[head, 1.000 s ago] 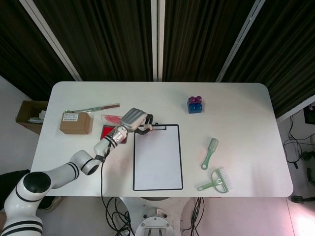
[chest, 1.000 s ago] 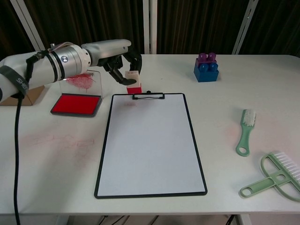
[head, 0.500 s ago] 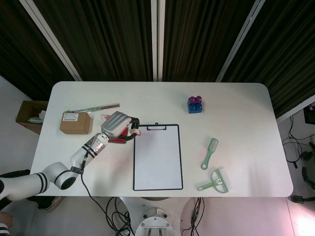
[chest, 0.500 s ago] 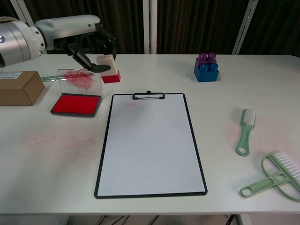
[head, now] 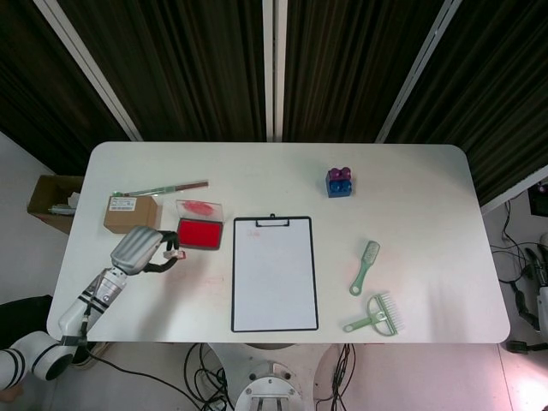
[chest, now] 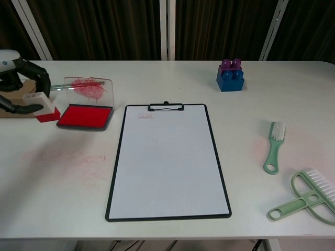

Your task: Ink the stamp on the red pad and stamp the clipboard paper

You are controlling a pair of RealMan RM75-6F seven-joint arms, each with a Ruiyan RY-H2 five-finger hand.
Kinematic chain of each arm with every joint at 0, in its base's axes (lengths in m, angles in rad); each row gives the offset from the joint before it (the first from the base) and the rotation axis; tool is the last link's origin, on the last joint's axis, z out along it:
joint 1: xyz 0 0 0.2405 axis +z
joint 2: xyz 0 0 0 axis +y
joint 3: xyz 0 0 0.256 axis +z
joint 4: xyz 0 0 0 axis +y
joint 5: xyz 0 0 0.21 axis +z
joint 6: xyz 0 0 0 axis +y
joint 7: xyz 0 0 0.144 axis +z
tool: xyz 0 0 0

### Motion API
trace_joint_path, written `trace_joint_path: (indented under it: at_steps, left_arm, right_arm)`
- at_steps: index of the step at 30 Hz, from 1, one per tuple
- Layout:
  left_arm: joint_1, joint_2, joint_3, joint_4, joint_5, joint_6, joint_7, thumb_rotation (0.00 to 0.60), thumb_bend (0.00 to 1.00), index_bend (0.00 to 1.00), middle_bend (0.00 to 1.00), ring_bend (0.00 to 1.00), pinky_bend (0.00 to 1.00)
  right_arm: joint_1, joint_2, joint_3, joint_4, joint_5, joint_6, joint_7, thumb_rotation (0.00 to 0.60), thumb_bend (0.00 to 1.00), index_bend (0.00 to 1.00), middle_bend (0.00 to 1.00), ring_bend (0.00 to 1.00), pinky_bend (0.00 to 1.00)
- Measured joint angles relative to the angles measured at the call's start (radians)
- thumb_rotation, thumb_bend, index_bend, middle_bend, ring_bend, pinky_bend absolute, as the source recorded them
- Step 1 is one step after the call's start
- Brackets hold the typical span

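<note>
Red-based stamp sits pinched in the left hand, just left of the red pad and well apart from the clipboard, so a loosened pinch could smear the worktop

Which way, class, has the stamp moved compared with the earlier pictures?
Yes: the left hand has carried the stamp leftward, from the clipboard clip past the ink pad.
</note>
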Motion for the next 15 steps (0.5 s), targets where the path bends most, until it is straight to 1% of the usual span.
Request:
trace_joint_path:
  at_steps: [7,15]
  left_arm:
    - [0.049,-0.057,0.029,0.067,0.038,0.02,-0.048,0.6,0.42,0.66,0.67,1.0,1.0]
    - [0.072,-0.139,0.042,0.159,0.07,0.018,-0.029,0.6,0.41,0.65,0.66,1.0,1.0]
  right_arm:
    - [-0.001,0.009,-0.002,-0.021,-0.002,0.006,-0.022,0.6,0.39,0.0,0.0,0.0,0.0]
    - [-0.008,0.017,-0.004,-0.028,0.003,0.011,-0.023,0.6,0.39,0.0,0.0,0.0,0.0]
